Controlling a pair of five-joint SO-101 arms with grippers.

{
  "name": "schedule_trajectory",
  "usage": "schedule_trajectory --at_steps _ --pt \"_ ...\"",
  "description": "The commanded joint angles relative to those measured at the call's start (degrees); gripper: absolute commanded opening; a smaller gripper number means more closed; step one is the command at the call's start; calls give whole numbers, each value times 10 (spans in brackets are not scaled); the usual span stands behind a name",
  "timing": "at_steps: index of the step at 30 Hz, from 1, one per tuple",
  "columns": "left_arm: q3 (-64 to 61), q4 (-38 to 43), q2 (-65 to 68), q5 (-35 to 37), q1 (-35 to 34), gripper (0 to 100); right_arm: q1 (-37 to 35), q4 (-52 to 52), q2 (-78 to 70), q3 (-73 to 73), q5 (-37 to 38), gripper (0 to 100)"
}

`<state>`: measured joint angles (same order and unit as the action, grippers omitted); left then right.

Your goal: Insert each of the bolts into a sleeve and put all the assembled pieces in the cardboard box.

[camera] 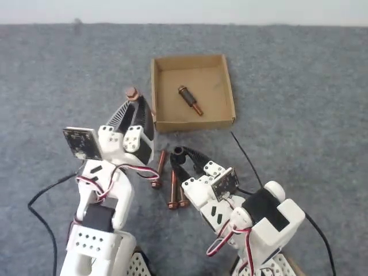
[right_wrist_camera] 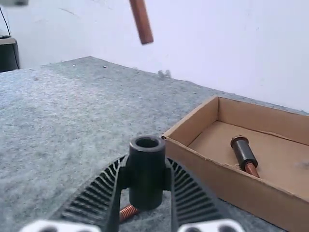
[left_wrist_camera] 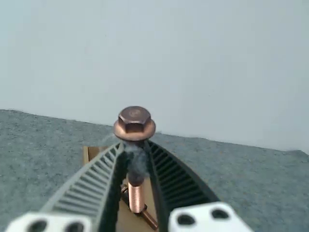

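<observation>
Your left tool point(camera: 133, 106) is clamped on a copper bolt point(left_wrist_camera: 134, 123). The head sits past the fingertips and the shank runs back between them, raised just beside the near-left corner of the cardboard box point(camera: 192, 123). Your right tool point(right_wrist_camera: 146, 193) grips the black sleeve point(right_wrist_camera: 146, 169) upright with its bore facing up, low over the bench point(camera: 299, 155) just in front of the box.

In the right wrist view the bolt's free tip hangs high above that bore and off to one side, so the two are well apart. To mate them cleanly, I'd bring the shank directly over the bore first and get both axes in line. Then lower slowly, because the threads will likely catch on the rim if you come in tilted. Hold the sleeve firm and level, and let the left arm do the travelling.

One assembled piece point(camera: 190, 99) lies in the box. Loose bolts point(camera: 172, 187) lie on the bench between the arms, just beside the right tool, so mind you don't nudge them.
</observation>
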<state>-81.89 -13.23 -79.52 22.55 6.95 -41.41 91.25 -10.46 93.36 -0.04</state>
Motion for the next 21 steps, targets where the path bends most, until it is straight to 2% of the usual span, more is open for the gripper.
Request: schedule_trajectory --at_steps 1,6,21 --pt "84 -72 -19 9 14 12 20 1 4 13 -5 6" --pt "139 -200 -17 7 84 12 24 1 4 13 -7 6" --pt "142 -247 -19 -26 171 12 23 1 4 13 -7 6"
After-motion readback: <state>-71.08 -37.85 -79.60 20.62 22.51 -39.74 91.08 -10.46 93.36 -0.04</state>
